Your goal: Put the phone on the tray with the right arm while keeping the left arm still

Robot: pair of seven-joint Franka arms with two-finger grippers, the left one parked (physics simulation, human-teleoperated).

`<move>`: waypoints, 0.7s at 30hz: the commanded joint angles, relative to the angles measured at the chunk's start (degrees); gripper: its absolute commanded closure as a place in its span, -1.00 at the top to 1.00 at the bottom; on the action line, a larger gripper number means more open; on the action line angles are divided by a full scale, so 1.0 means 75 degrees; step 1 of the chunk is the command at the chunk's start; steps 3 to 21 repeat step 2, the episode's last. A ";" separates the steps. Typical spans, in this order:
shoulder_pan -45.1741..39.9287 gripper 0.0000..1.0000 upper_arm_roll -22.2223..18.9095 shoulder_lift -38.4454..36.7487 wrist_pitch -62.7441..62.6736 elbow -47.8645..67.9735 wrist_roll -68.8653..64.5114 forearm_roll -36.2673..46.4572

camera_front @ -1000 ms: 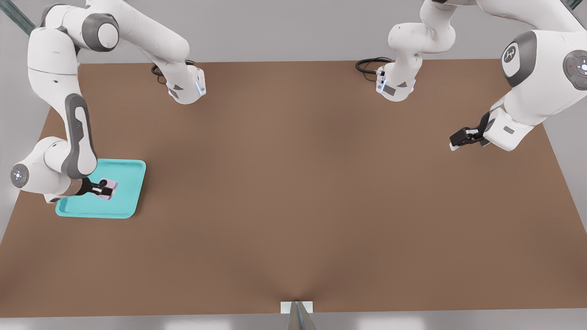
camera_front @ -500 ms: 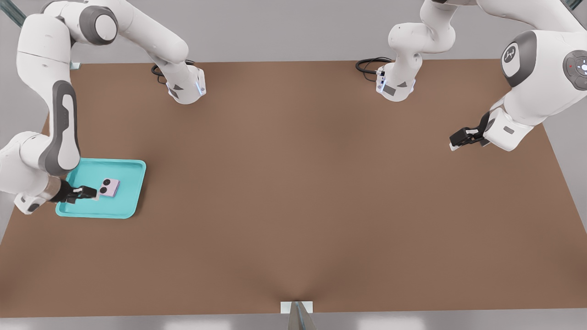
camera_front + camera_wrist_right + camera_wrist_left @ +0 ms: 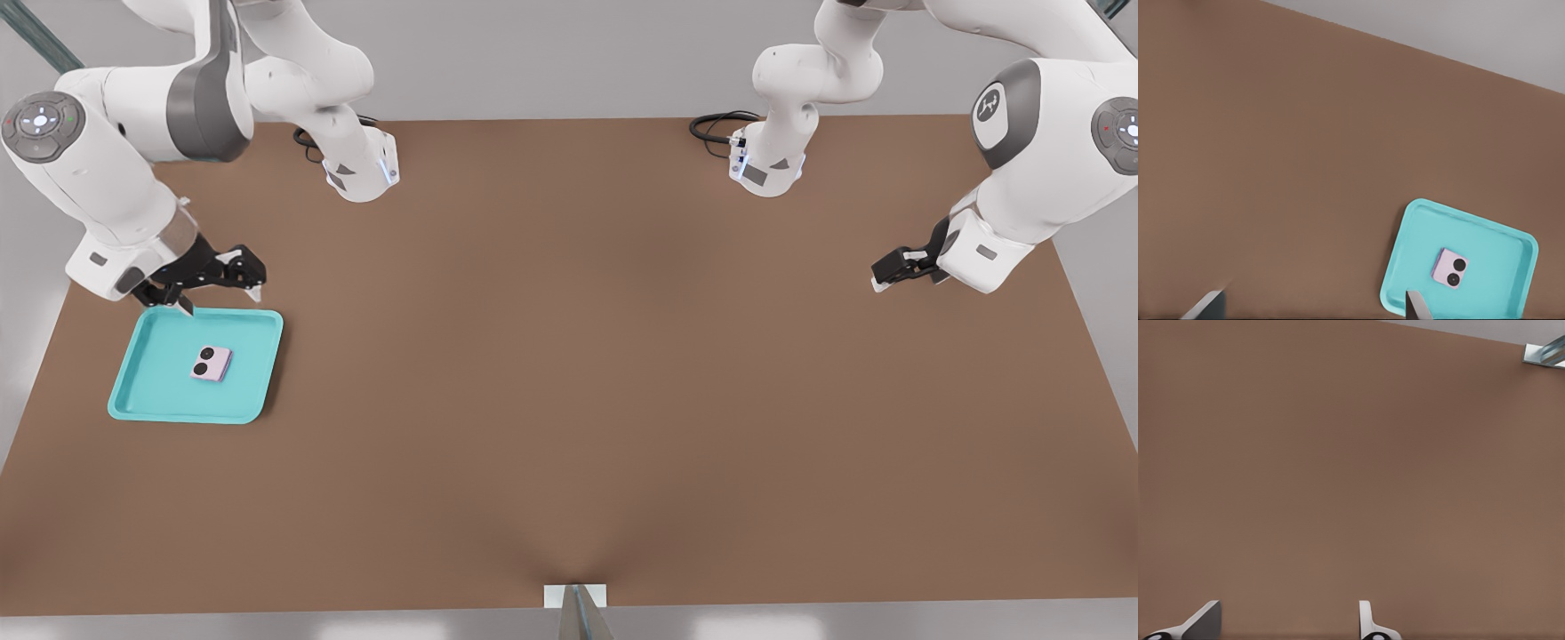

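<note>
The pale pink-lilac phone [image 3: 211,364] lies flat in the middle of the turquoise tray [image 3: 249,396], its two black lenses facing up. The tray sits on the brown table at the front view's left. My right arm's gripper [image 3: 220,296] hangs open above the tray's far rim, lifted off the phone, with nothing between its fingers. The right wrist view looks down on the tray [image 3: 1418,243] with the phone [image 3: 1449,268] on it, and the two fingertips [image 3: 1415,307] stand wide apart at the frame's border.
The parked arm's gripper [image 3: 900,267] hangs over the table at the front view's right. Two arm bases [image 3: 360,169] [image 3: 766,164] with black cables stand along the far edge. A small white bracket [image 3: 575,596] sits at the near edge.
The gripper let go of the phone, drew back from it, then rose and swung toward the tray's far rim. The phone stays lying on the tray.
</note>
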 commanded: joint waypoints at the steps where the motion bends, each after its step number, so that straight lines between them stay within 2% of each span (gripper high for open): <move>1: 0.0057 1.00 -0.0140 -0.0021 -0.0473 -0.0020 0.1170 0.0112; 21: 0.0057 1.00 -0.0140 -0.0021 -0.0485 -0.0020 0.1135 0.0101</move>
